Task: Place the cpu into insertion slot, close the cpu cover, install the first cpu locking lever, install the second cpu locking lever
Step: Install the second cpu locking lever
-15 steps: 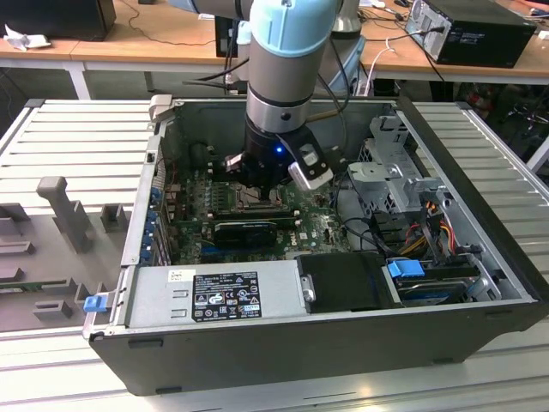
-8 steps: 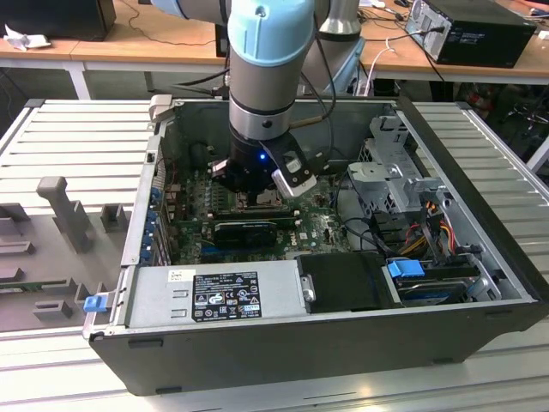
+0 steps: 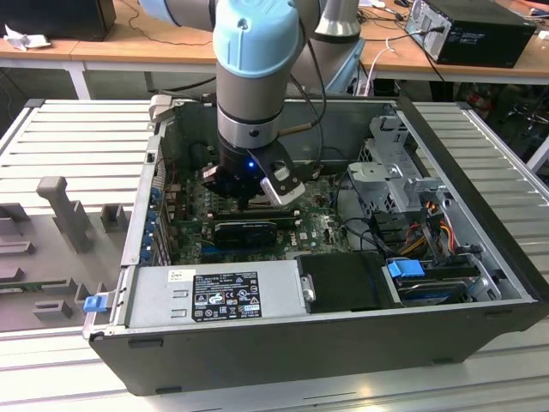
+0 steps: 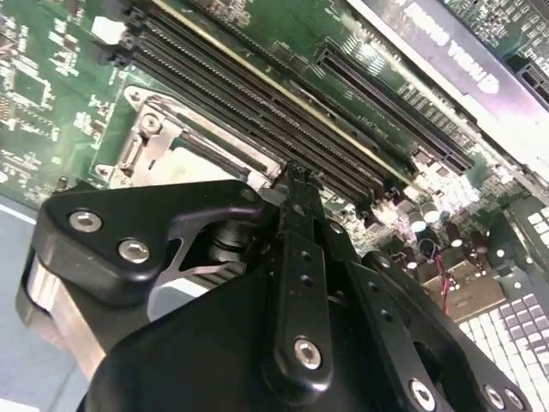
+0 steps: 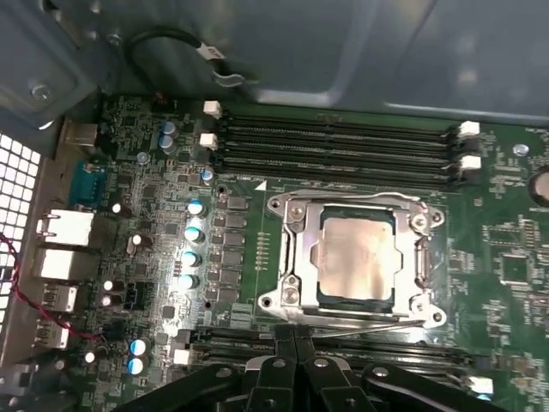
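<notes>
The exterior view looks down at a slant from well off the arm, taking in the whole open computer case point(image 3: 343, 283) lying on its side, the arm's wrist above the motherboard point(image 3: 304, 225), and a desk point(image 3: 51, 47) behind. The first wrist view looks almost straight down on the motherboard point(image 5: 360, 172) from close by, the insertion slot point(image 5: 353, 259) near its middle and the fingers point(image 5: 296, 360) at its edge. The second wrist view sits nearer still, low and oblique, behind the fingers point(image 4: 296, 215). Both wrist views share the memory slots point(image 4: 257, 103) and, probably, the same insertion slot point(image 4: 163, 142).
</notes>
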Available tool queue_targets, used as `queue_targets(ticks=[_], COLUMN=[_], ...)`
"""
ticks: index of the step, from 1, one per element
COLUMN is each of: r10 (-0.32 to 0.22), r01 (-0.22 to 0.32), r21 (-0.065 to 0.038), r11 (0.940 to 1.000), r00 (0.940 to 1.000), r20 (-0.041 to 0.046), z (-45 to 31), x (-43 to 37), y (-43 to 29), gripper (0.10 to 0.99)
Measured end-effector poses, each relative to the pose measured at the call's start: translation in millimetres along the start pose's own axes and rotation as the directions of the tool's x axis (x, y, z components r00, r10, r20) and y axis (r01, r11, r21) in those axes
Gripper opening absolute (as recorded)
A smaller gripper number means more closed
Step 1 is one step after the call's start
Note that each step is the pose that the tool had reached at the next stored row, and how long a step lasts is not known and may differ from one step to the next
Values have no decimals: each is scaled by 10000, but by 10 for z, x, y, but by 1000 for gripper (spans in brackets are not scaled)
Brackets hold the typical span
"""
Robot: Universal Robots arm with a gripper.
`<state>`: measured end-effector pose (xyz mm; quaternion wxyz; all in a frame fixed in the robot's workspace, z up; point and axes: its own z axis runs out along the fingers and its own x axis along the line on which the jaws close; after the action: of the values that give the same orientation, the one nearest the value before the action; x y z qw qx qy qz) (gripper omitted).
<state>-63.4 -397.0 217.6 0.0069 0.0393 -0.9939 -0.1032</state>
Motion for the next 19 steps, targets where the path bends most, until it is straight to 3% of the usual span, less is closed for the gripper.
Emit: queue_targets(ticks=[5,7,9,11,13,17,19], r10=[-3,-4,-8,-12,-14,-17,-20], r01=[3,4,9,15,18,23,27], r21=[-122,-185,-303,-561,-735,-886,-917], r11=[9999,9998,9995,9984,9973,9961,9958], r00=[10000,10000,10000,10000,10000,10000,10000], r20=[10,13,24,44,56,67,79], z=[139,153,167,186,213,239,206], x=[51,63,70,86,96,100,99], y=[-33,-37,-39,-41,-50,-56,-46], gripper=[106,106,106,106,106,106,106])
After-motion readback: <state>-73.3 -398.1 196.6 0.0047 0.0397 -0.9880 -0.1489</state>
